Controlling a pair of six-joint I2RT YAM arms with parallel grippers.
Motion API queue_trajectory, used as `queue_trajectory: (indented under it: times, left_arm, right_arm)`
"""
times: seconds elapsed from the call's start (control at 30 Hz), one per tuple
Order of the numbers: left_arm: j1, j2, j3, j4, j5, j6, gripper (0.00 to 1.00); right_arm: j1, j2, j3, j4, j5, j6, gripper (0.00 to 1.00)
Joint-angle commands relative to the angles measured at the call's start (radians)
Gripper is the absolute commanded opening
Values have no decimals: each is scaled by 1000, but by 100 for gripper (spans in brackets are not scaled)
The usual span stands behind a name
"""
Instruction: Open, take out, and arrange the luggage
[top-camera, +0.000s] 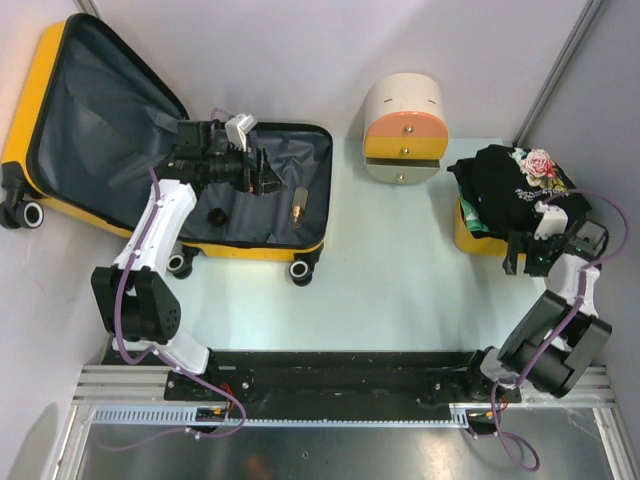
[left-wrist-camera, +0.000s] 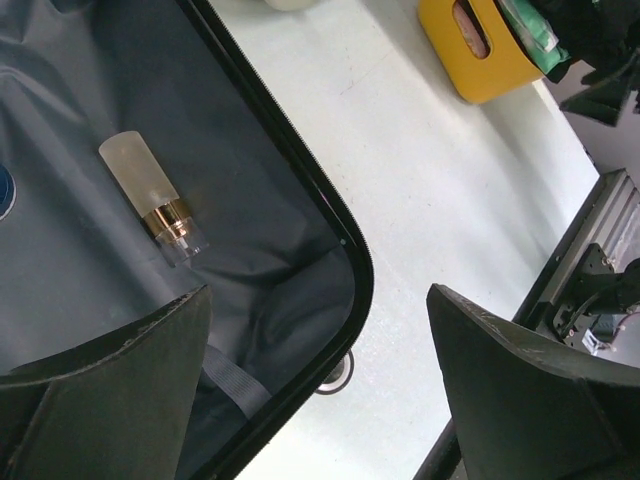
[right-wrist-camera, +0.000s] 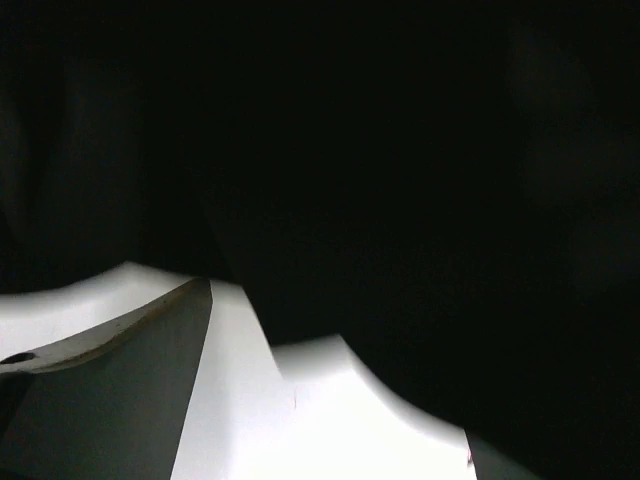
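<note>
Right now your left gripper (top-camera: 262, 174) hovers over the lower half of the luggage (top-camera: 110, 110), jaws spread wide with nothing between them. The luggage lies open at the left side of the table (top-camera: 400, 280), its lid tilted up at the far left and its grey lining exposed. A small frosted bottle (left-wrist-camera: 150, 205) with a gold collar lies on that lining near the gripper. Your right gripper (top-camera: 527, 258), jaws also wide apart and empty, sits against the black clothes (top-camera: 505, 185) heaped on the yellow bin (top-camera: 468, 236).

No legible text, brand or number anywhere, faint white print on the black garment (top-camera: 500, 178) atop the yellow bin (top-camera: 468, 238), too small to read
</note>
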Motion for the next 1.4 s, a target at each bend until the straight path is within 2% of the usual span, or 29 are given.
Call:
queue_trajectory:
  times: [0.0, 0.13, 0.4, 0.57, 0.8, 0.9, 1.03, 1.17, 1.27, 1.37]
  left_arm:
    - [7, -9, 40, 11, -11, -7, 92]
    - [15, -30, 14, 11, -34, -3, 93]
    - [21, -24, -26, 5, -79, 40, 93]
    - [21, -12, -28, -5, -96, 60, 93]
    - [21, -1, 4, -20, -105, 78, 94]
    - [21, -1, 15, -25, -103, 85, 93]
    - [21, -20, 26, -25, -106, 132, 93]
    - [21, -38, 50, -25, -103, 198, 93]
    - [21, -32, 52, -25, -79, 178, 92]
    - [18, -27, 35, -23, -44, 155, 91]
  right_arm:
    - [139, 77, 9, 359, 22, 147, 98]
    - [201, 177, 41, 521, 97, 314, 98]
    - [249, 479, 300, 720, 145, 428, 98]
    - [300, 597, 419, 765, 108, 474, 97]
    - [341, 737, 629, 780, 161, 487, 98]
    - [322, 720, 695, 675, 114, 476, 96]
    - [272, 584, 612, 619, -60, 480, 90]
    - [255, 453, 580, 466, -216, 409, 88]
    - [300, 375, 577, 379, -293, 315, 87]
    - [418, 338, 577, 326, -267, 211, 87]
